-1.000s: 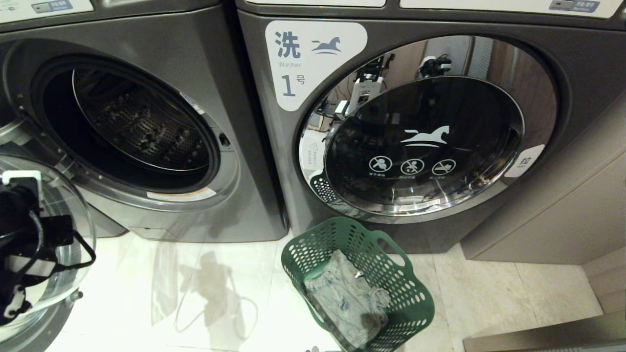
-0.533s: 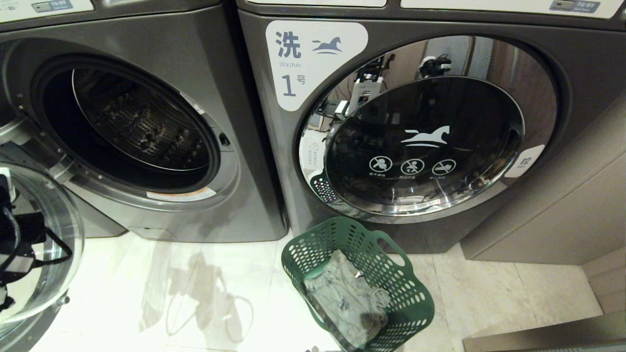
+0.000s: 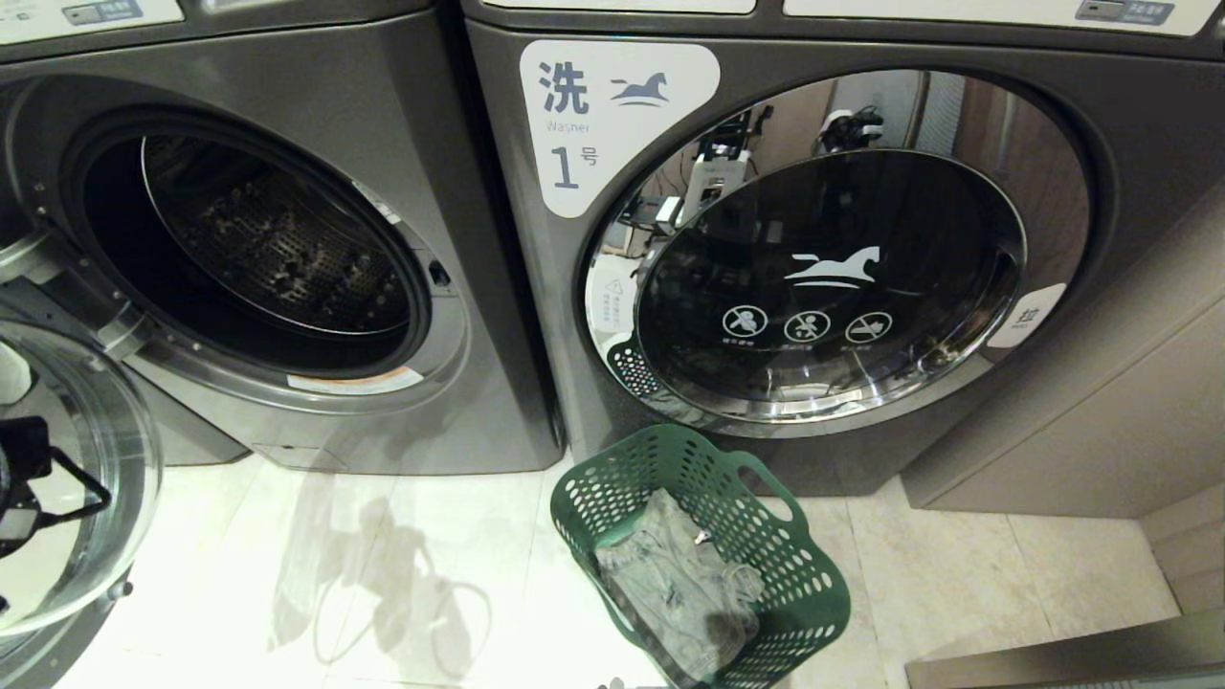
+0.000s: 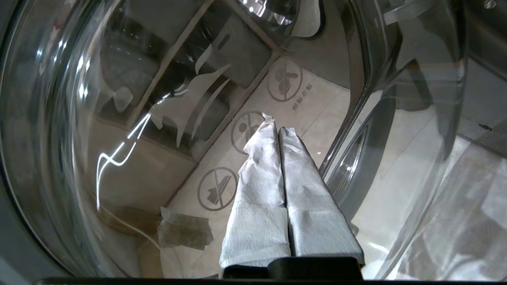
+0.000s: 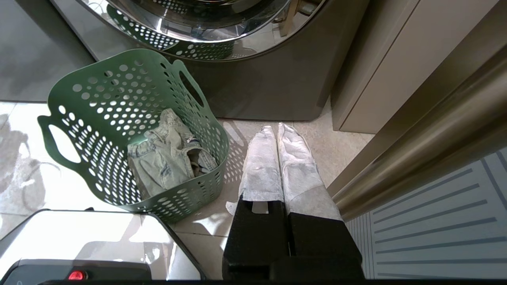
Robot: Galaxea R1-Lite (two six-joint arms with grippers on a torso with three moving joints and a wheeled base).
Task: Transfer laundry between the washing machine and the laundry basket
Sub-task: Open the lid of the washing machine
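The laundry (image 3: pixel 670 574), a faded denim garment, lies crumpled in the green laundry basket (image 3: pixel 809 574) on the floor in front of machine 1. The washing machine (image 3: pixel 402 124) on the left has its drum open and its glass door (image 3: pixel 115 450) swung out at the lower left. My left arm (image 3: pixel 24 478) shows at the picture's left edge behind that door. My left gripper (image 4: pixel 277 130) is shut and empty, with its white-wrapped fingers close to the door's glass. My right gripper (image 5: pixel 274 128) is shut and empty above the floor, beside the basket (image 5: pixel 99 87) that holds the laundry (image 5: pixel 166 158).
Machine 1 (image 3: pixel 1129 124) stands on the right with its chrome-ringed door (image 3: pixel 823 277) closed. A beige cabinet (image 3: pixel 1081 421) runs along the right, close to the right gripper. Pale floor tiles (image 3: pixel 402 555) lie between the open door and the basket.
My left arm has moved left, mostly out of the head view, and the glass door has swung a little further open with it. The basket and the laundry stay put.
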